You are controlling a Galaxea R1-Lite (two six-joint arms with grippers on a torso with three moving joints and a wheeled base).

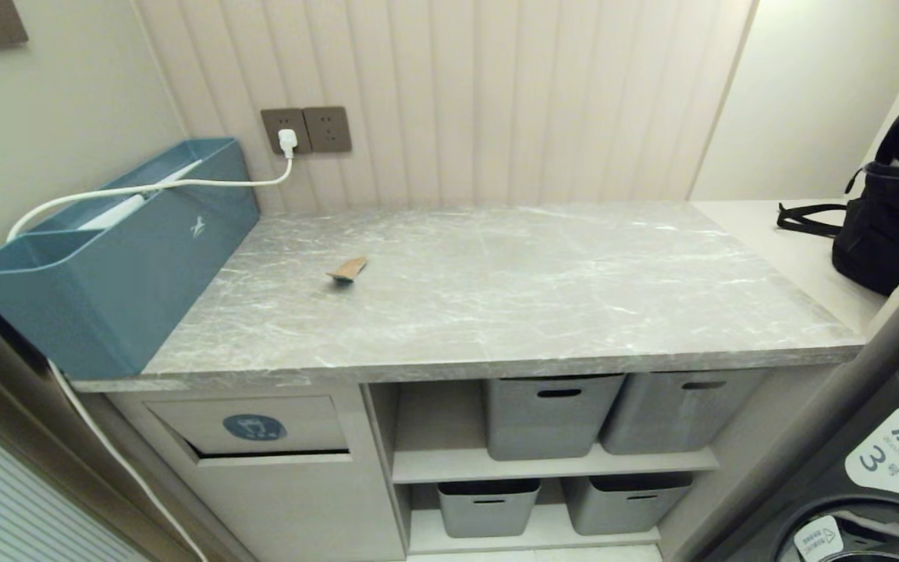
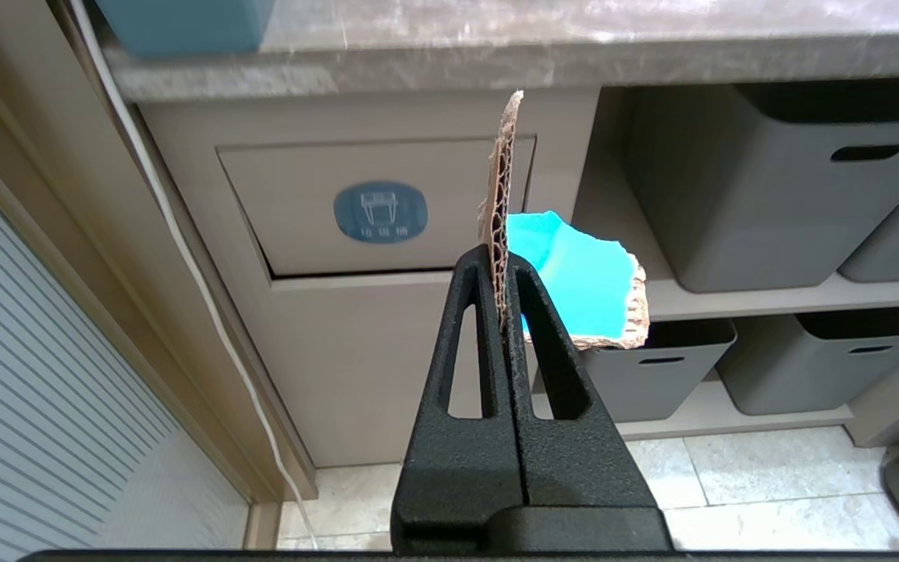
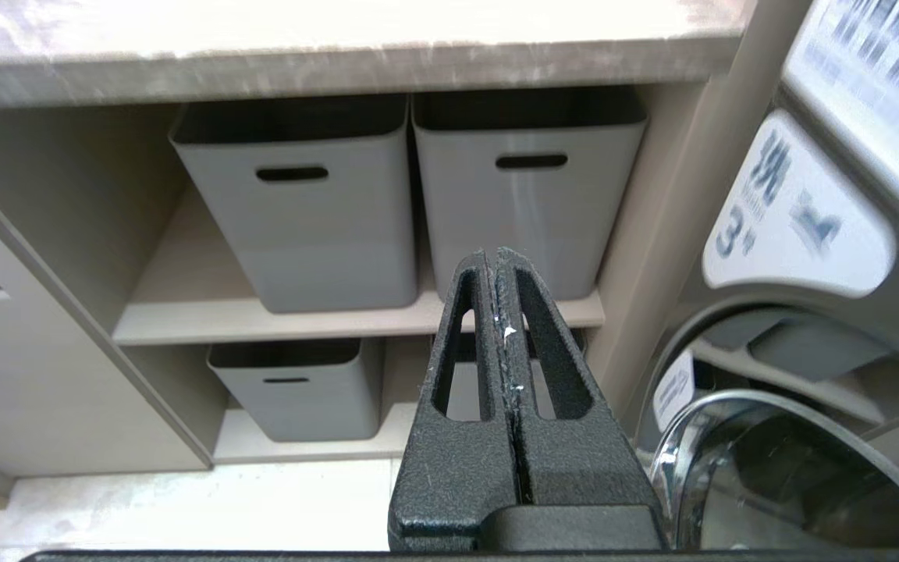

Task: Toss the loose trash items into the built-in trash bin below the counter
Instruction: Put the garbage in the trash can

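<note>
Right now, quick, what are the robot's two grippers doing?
Left gripper: closed on a cardboard scrap, in front of the trash bin flap.
Right gripper: closed, holding nothing, facing the grey tubs.

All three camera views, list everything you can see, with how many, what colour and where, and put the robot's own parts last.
cardboard scraps: 2, brown and teal-blue; one lying on the counter, one held in front of the bin flap
counter: 1, grey veined stone, above the cabinet
built-in trash bin: 1, beige flap with blue sticker, under the counter's left end
teal box: 1, teal-blue, counter's left edge
white cable: 1, plugged into a wall socket
grey tubs: 4, on two shelves under the counter
black backpack: 1, on the cream surface at right
washing machine: 1, dark, lower right
left gripper: shut on a cardboard scrap
right gripper: shut, holding nothing, facing the tubs
</note>
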